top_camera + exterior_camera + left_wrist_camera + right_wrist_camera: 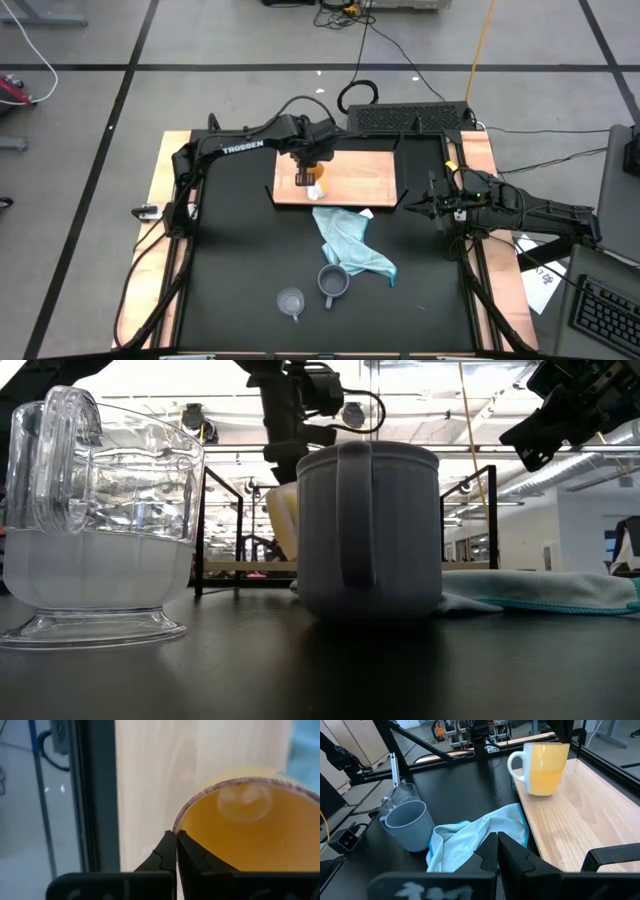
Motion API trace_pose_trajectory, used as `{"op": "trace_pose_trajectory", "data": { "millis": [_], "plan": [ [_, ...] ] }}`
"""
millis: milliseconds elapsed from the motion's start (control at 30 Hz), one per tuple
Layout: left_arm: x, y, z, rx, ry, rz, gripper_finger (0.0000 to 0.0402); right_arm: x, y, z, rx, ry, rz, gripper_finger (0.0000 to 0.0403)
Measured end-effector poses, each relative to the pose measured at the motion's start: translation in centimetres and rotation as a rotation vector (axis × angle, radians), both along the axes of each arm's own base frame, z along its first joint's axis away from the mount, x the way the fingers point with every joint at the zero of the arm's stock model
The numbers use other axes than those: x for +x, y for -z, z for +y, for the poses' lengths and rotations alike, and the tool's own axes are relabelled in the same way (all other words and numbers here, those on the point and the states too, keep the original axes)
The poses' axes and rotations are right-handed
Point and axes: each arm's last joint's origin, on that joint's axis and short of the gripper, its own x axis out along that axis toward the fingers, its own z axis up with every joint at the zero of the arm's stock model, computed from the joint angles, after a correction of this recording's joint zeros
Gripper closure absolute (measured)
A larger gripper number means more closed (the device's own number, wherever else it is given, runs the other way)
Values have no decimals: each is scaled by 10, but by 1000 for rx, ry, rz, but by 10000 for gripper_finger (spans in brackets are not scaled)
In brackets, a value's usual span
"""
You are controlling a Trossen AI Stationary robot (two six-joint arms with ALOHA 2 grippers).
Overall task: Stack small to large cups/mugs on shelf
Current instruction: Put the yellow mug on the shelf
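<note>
My left gripper [176,835] stands over the light-brown wooden shelf [360,175] at the table's far middle, shut on the orange mug [547,767]. The mug's white handle [516,762] points toward the table's near side. The grey-blue mug [333,283] and the clear glass cup [291,302] stand upright on the black tabletop near its front edge. My right gripper [497,840] waits shut at the table's right edge [432,207], holding nothing. My left gripper pinches the orange mug's rim [181,822], one finger inside the mug and one outside against its wall. The fingers come from above, pointing steeply down. The mug hangs slightly tilted, mouth up, low over the shelf's left part; whether its base touches the board I cannot tell.
A light blue cloth [350,245] lies crumpled between the shelf and the two cups in front. Black metal brackets [402,195] stand at the shelf's ends. A keyboard [410,118] and cables lie beyond the far edge. Bare wood shows on the shelf's right half.
</note>
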Motion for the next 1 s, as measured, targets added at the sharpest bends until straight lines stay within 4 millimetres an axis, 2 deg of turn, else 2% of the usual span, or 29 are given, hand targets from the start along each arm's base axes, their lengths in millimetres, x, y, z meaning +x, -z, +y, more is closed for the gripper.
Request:
{"op": "trace_pose_trajectory", "data": {
  "millis": [633,1000],
  "plan": [
    [-5,3,-7,29,-18,97,400,0,0,0,-1,4,0,403],
    [4,2,-9,32,23,18,400,0,-1,0,-3,5,-7,403]
  ]
}}
